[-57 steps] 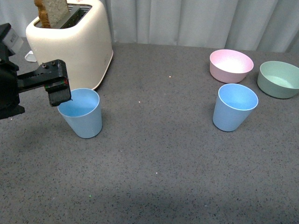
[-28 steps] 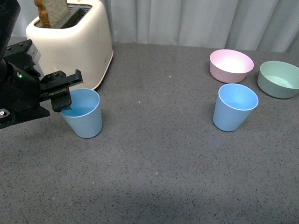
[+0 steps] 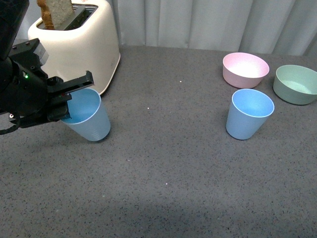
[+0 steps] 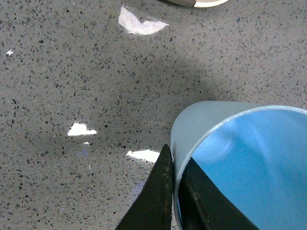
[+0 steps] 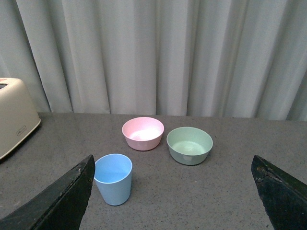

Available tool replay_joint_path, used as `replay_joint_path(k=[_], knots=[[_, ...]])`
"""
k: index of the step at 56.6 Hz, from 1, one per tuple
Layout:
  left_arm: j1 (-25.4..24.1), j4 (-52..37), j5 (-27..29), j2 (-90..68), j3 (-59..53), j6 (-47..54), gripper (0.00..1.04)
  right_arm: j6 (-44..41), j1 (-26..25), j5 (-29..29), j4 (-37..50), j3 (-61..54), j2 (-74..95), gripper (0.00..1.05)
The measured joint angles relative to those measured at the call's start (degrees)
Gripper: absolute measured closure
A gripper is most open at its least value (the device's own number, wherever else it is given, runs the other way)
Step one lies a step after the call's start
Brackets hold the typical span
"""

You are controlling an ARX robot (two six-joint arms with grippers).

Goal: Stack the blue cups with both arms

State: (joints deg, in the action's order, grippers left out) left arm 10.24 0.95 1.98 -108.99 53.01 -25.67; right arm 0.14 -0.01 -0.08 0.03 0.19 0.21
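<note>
Front view | left claw (image 3: 68,105) clamped on left blue cup (image 3: 94,124) rim | cup now tilted, upright before

Your left arm (image 3: 27,94) looks black and boxy, with a small green light (image 3: 26,76); possibly a cable (image 3: 7,131) loops below.

two light blue tapered plastic tumblers, a left tumbler (image 3: 91,124) and a right tumbler (image 3: 249,115); two round bowls, one pink bowl (image 3: 245,70), one pale green bowl (image 3: 293,97); one cream toaster (image 3: 81,49), one toast slice (image 3: 54,11); one black arm (image 3: 25,94).
</note>
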Motion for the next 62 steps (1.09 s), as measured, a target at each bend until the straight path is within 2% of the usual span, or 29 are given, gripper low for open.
replay_joint_path(k=[13, 36, 58, 62], knots=[[6.12, 2.58, 2.60, -1.16, 5.33, -0.37, 1.01, 0.00, 0.00, 0.00, 0.00, 0.00, 0.00, 0.10], [15.47, 7.91, 3.45, -9.09, 15.76, -4.26, 1.01, -0.02, 0.00, 0.00, 0.00, 0.00, 0.00, 0.10], [17.35, 11.21, 4.48, -12.92, 20.92, -4.92, 1.01, 0.00, 0.00, 0.00, 0.00, 0.00, 0.00, 0.10], [17.35, 11.56, 4.42, -12.92, 21.22, -4.92, 0.91, 0.00, 0.00, -0.02, 0.00, 0.02, 0.00, 0.10]])
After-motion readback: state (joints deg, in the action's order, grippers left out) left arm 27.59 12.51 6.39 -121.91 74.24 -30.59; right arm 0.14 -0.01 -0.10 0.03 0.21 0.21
